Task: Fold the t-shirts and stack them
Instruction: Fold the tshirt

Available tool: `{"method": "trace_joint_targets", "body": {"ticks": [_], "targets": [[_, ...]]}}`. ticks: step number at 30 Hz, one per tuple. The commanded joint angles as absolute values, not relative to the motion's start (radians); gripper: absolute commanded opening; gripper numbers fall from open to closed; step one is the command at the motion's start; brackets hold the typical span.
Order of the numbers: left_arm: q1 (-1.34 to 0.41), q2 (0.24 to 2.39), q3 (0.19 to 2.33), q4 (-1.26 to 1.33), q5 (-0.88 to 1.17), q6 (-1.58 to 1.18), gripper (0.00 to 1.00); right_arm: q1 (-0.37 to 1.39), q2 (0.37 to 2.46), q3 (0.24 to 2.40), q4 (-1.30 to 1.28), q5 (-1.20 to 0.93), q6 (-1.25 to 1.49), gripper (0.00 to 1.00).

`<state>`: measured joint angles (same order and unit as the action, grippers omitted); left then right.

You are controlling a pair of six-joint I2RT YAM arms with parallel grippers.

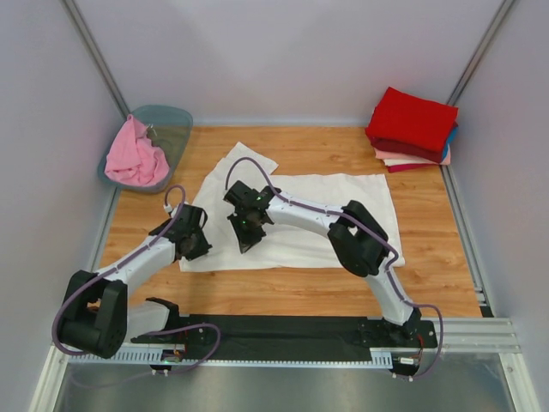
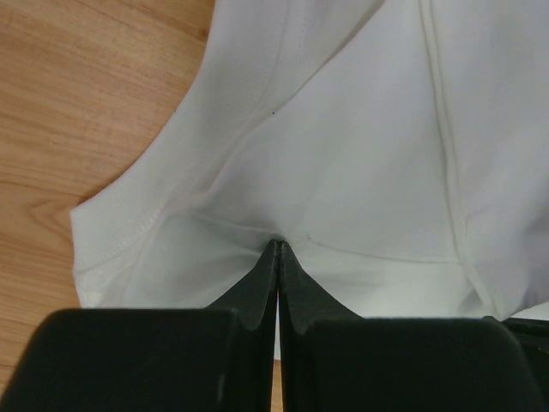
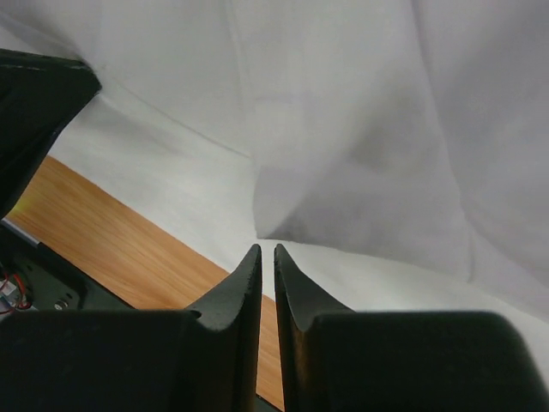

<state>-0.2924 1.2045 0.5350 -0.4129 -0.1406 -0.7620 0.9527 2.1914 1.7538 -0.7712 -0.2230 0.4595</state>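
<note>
A large white t-shirt point(image 1: 360, 193) lies spread on the wooden table. My left gripper point(image 1: 196, 245) is at its left edge, and in the left wrist view point(image 2: 276, 246) it is shut, pinching the white cloth point(image 2: 343, 129) near a hem. My right gripper point(image 1: 247, 236) reaches across to the shirt's left-middle. In the right wrist view point(image 3: 266, 251) its jaws are nearly closed on a raised flap of the white cloth point(image 3: 386, 129). A pink t-shirt point(image 1: 133, 159) lies in the tub. A folded stack at the back right has a red shirt point(image 1: 413, 118) on top, then blue point(image 1: 452, 136) and pale peach point(image 1: 412, 160).
The translucent grey-green tub point(image 1: 171, 124) stands at the back left corner. Grey walls enclose the table on three sides. Bare wood point(image 1: 446, 257) shows to the right of the white shirt and along the near edge. Both arm bases sit on the black rail point(image 1: 283, 330) in front.
</note>
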Motion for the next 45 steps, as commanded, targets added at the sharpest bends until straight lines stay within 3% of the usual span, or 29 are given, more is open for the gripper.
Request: {"method": "trace_joint_targets", "body": {"ticks": [1, 7, 18, 27, 30, 32, 34, 35, 40, 45], "targets": [[-0.295, 1.215, 0.520, -0.382, -0.146, -0.788, 0.00, 0.948, 2.220, 1.807, -0.799, -0.170, 0.471, 0.11], [-0.295, 1.218, 0.522, -0.388, -0.155, -0.793, 0.00, 0.914, 2.282, 1.896, -0.824, -0.124, 0.445, 0.09], [-0.295, 1.220, 0.523, -0.403, -0.156, -0.793, 0.00, 0.697, 2.347, 2.069, -0.908, -0.012, 0.419, 0.09], [-0.296, 1.164, 0.621, -0.452, -0.135, -0.718, 0.00, 0.632, 2.133, 1.982, -0.899, 0.120, 0.371, 0.13], [-0.296, 1.164, 0.712, -0.456, -0.138, -0.664, 0.06, 0.566, 1.996, 1.812, -0.818, 0.080, 0.379, 0.27], [-0.296, 1.193, 0.806, -0.431, -0.141, -0.644, 0.20, 0.505, 1.927, 1.669, -0.735, 0.028, 0.383, 0.50], [-0.295, 1.328, 0.944, -0.413, -0.152, -0.608, 0.26, 0.456, 1.817, 1.570, -0.709, 0.015, 0.387, 0.70], [-0.295, 1.328, 0.997, -0.405, -0.152, -0.595, 0.28, 0.443, 1.816, 1.543, -0.709, 0.023, 0.387, 0.75], [-0.247, 1.650, 1.286, -0.266, -0.056, -0.487, 0.36, 0.416, 1.625, 1.350, -0.689, 0.051, 0.399, 0.85], [-0.190, 2.071, 1.806, -0.359, 0.136, -0.394, 0.48, 0.414, 1.439, 1.140, -0.657, -0.012, 0.426, 0.89]]}}
